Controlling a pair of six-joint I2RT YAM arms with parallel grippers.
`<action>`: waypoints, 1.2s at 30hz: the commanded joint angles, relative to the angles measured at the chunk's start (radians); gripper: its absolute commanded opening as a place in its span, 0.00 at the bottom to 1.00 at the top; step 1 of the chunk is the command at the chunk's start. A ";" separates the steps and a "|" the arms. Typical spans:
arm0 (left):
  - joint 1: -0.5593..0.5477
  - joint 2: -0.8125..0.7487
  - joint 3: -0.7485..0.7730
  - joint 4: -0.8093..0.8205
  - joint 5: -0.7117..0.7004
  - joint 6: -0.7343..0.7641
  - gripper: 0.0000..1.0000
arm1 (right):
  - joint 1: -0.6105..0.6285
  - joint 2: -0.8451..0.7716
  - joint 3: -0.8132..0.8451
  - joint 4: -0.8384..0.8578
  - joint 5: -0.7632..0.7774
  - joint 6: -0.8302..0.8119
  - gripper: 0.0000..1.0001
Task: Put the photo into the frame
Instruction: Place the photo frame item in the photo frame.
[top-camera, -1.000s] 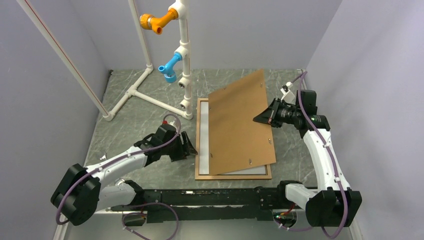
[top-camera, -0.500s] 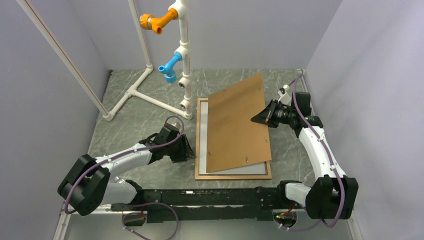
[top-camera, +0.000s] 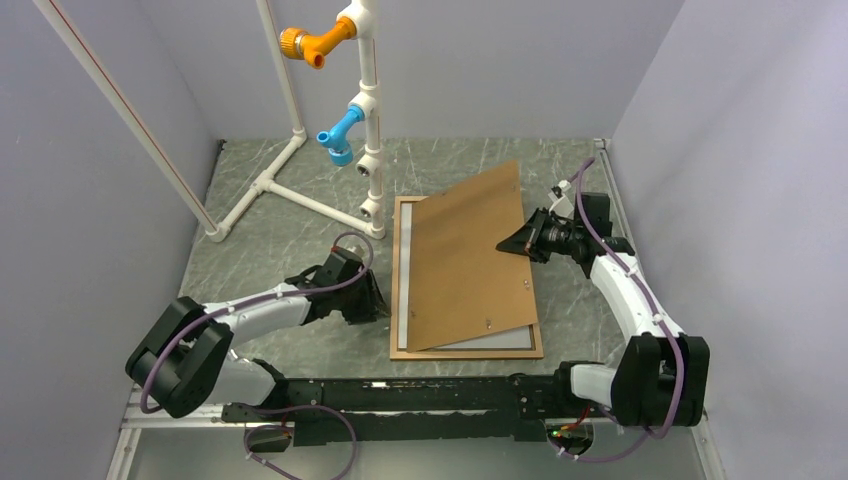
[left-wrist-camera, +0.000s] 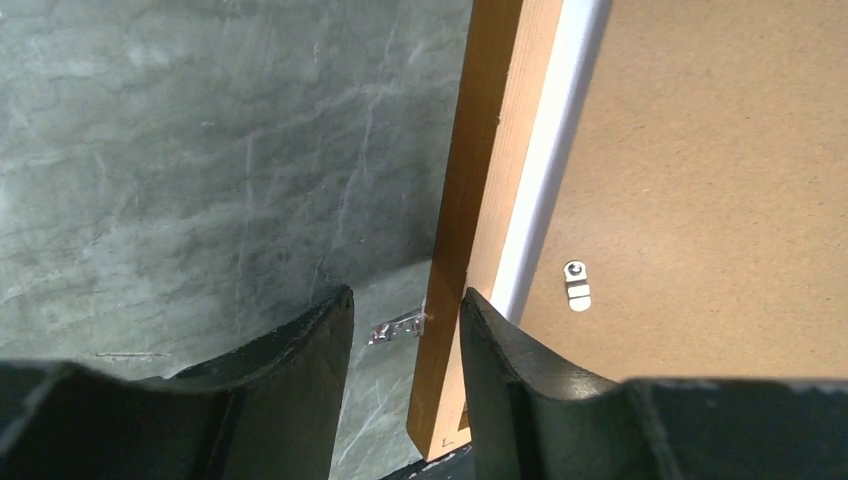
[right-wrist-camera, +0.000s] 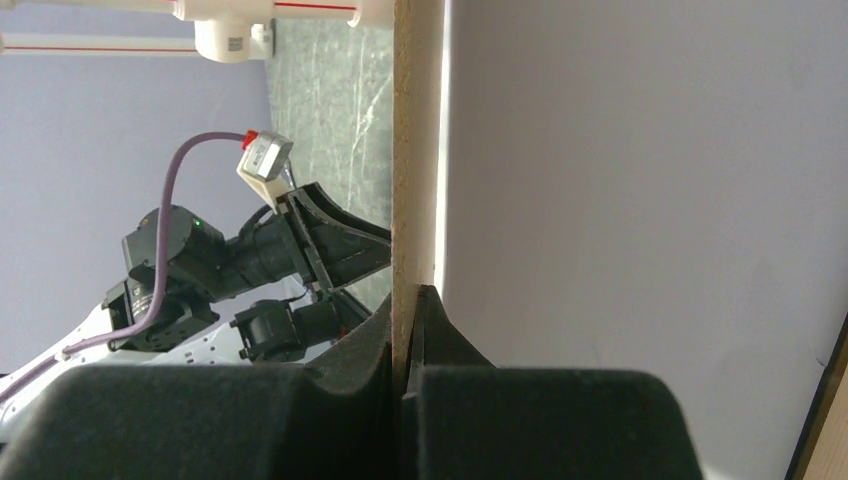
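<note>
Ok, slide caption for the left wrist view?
Open left gripper beside the frame rail, hardboard backing and turn clip beyond.

We can't read any text, brand or number anywhere here. Closest we get is a tiny dark mark on the white pipe fitting (right-wrist-camera: 232, 40), up and left of the right claw (right-wrist-camera: 408, 300), too small to make out. The backing board (right-wrist-camera: 415, 150) pinched in that claw looks plain. There's also a faint unreadable mark on the frame (left-wrist-camera: 490, 150) end between the left claw (left-wrist-camera: 405, 300) fingers.

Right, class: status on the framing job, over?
Left pincer open beside frame rail. Right pincer shut on backing board, tilted over frame. Photo inside, white back up.
</note>
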 joint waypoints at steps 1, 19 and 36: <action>-0.012 0.042 0.021 0.006 -0.021 0.022 0.48 | 0.011 0.010 0.011 0.098 -0.082 0.014 0.00; -0.068 0.168 0.127 -0.112 -0.102 0.062 0.39 | 0.043 0.041 -0.040 0.172 -0.064 -0.027 0.00; -0.084 0.194 0.155 -0.159 -0.130 0.076 0.30 | 0.053 0.063 -0.002 0.147 -0.046 -0.085 0.00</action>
